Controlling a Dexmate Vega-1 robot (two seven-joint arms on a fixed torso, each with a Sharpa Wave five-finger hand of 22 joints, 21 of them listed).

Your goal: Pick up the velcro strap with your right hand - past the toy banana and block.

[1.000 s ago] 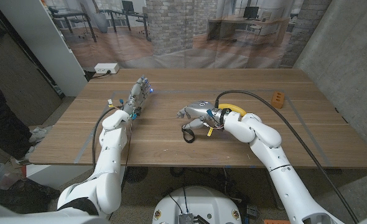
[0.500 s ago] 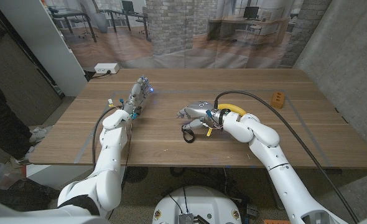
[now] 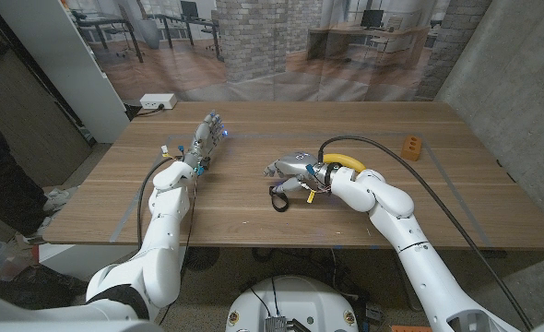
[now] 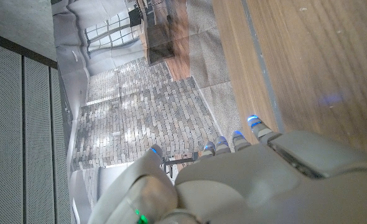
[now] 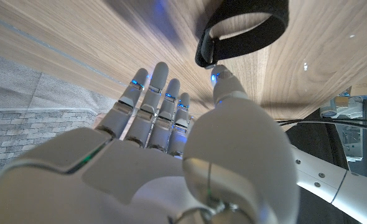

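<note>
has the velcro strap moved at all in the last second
No. The velcro strap lies at the same spot on the wooden table, just beside the right hand, in the head view.

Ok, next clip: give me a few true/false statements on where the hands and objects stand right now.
1. The right hand has lifted the velcro strap off the table. False: the strap lies on the wood, a fingertip just at its edge.
2. The toy banana lies beside the right forearm. True.
3. The orange block sits near the left hand. False: it is on the right side of the table.
4. The left hand holds nothing. True.
</note>
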